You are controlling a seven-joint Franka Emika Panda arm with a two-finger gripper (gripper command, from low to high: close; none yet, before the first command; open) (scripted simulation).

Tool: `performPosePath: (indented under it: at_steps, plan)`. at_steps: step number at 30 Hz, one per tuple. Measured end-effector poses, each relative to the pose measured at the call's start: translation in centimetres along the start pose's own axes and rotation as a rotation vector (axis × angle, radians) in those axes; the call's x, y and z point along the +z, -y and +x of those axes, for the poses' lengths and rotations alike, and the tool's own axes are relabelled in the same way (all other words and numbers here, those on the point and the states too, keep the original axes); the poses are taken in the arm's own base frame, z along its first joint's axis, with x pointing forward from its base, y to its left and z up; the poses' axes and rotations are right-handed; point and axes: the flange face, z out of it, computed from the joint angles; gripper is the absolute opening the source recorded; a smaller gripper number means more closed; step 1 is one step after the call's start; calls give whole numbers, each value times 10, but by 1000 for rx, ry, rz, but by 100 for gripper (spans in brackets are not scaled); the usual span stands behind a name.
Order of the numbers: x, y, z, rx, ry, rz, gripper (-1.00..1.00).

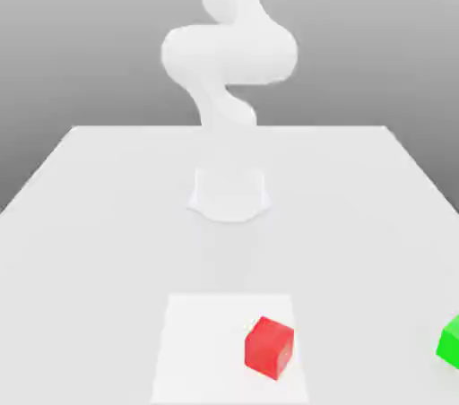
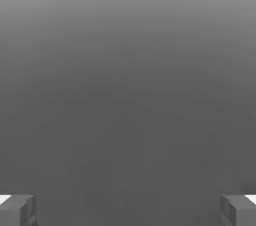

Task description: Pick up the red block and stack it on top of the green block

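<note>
A red block (image 1: 269,347) lies on the white table near its front edge, resting on a lighter square patch. The green block (image 1: 451,340) sits at the exterior view's right edge, partly cut off, about level with the red one. The white arm (image 1: 229,63) rises from its base at the table's middle and leaves the frame upward. In the hand view my gripper (image 2: 128,210) is open: two grey fingertips (image 2: 17,210) stand far apart with nothing between them, against plain grey background.
The arm's round base (image 1: 229,193) stands mid-table behind the blocks. A pale square patch (image 1: 202,349) marks the table's front centre. The white table (image 1: 108,215) stretches wide on both sides.
</note>
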Motion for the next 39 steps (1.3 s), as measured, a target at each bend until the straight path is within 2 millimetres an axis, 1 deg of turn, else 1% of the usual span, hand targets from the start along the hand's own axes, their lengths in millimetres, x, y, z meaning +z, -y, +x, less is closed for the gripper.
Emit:
performPosePath:
  at_steps: [2,5,8,11,14,16,20,22,23,28,29,35,37,39]
  plan:
    - [47,-1,-9,40,29,-63,0]
    - [111,-8,-27,97,71,-151,0]
    - [171,-23,-48,155,114,-236,0]
    - [226,-44,-73,213,158,-319,0]
    - [274,-69,-103,272,205,-399,0]
    - [303,-88,-125,312,236,-452,0]
    - [350,-127,-175,392,304,-555,0]
    - [368,-148,-202,434,339,-606,0]
    - [377,-156,-210,447,348,-620,0]
    - [420,-186,-240,461,356,-633,0]
    - [425,-190,-243,460,356,-634,-100]
    - [427,-191,-245,460,356,-632,-100]
    - [418,-185,-239,461,356,-632,-100]
    - [403,-174,-229,462,355,-631,-100]
